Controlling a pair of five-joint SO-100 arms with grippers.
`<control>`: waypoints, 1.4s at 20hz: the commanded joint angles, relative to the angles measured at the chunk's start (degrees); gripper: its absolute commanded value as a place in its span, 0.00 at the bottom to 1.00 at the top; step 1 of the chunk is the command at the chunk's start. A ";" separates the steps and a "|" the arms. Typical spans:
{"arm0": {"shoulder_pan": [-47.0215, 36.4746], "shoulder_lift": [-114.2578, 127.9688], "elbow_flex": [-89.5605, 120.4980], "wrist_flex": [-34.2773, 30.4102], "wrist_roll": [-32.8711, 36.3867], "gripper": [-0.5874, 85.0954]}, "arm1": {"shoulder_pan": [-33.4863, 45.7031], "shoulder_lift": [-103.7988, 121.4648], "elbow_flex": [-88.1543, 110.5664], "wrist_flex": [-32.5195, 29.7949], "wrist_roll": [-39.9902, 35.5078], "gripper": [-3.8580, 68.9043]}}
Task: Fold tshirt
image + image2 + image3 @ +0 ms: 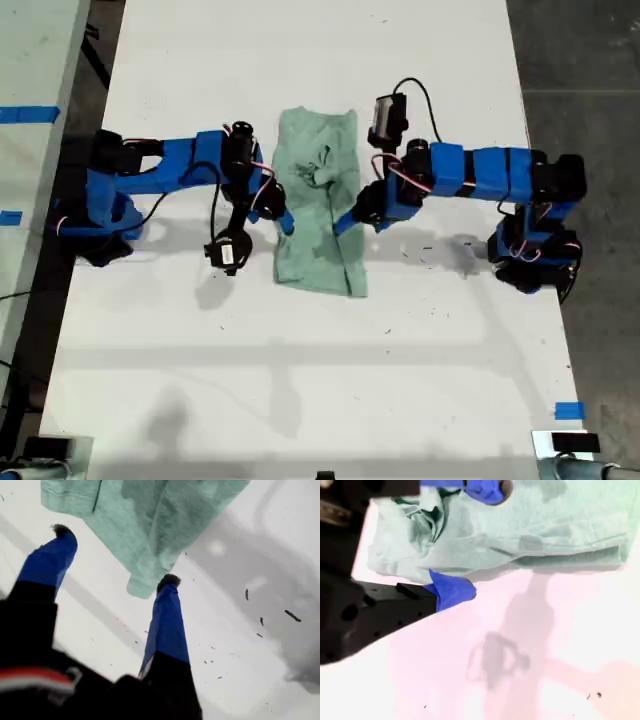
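Observation:
The pale mint-green tshirt [318, 205] lies in the middle of the white table [300, 380] as a narrow lengthwise strip, rumpled near its far end. My first gripper [345, 222] reaches in from the exterior view's right and is open. In the first wrist view [116, 555], one fingertip [169, 581] sits at a hemmed corner of the tshirt [150, 525]. My second gripper [285, 222] comes from the exterior view's left, also open [477, 540]. It straddles the edge of the tshirt [545, 525], with one fingertip [487, 490] over the cloth and the other on the table.
Both blue arms rest on the table, with bases near its edges at the exterior view's left [100, 215] and right [535, 240]. A blue tape mark [568, 410] lies near the front right corner in the exterior view. Dark floor [590, 60] borders the table.

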 commanded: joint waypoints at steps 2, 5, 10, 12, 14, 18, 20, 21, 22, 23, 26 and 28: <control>0.09 11.87 4.22 6.06 -2.37 0.27 | -1.76 10.63 3.25 1.05 1.76 0.47; 1.67 17.67 12.74 5.63 -5.36 0.28 | -2.72 17.67 9.49 1.32 3.78 0.46; 3.78 35.33 34.19 -3.87 -10.20 0.28 | -3.78 28.48 18.72 1.32 6.33 0.46; 3.87 36.65 36.39 -5.27 -10.63 0.27 | -4.04 28.30 19.51 1.14 6.42 0.46; 4.48 35.68 36.39 -6.50 -10.63 0.28 | -4.31 28.12 19.78 0.97 6.42 0.47; 4.75 34.37 36.30 -8.96 -10.28 0.28 | -5.36 28.12 20.04 0.88 6.94 0.46; 4.75 32.96 35.42 -9.67 -9.67 0.28 | -5.80 28.04 20.04 0.70 7.29 0.46; 4.75 32.34 34.98 -9.76 -9.49 0.28 | -5.98 27.86 19.95 0.62 7.38 0.46; 4.83 32.08 34.72 -9.84 -9.40 0.28 | -6.33 27.33 19.69 0.53 7.38 0.46; 4.83 31.90 34.72 -10.46 -9.14 0.28 | -6.68 25.93 18.72 0.18 7.38 0.46; 4.39 26.28 29.62 -12.92 -6.59 0.28 | -7.82 16.26 11.95 -0.53 6.15 0.46; 4.04 17.84 21.80 -13.80 -4.22 0.29 | -8.35 8.88 6.86 -1.05 5.45 0.46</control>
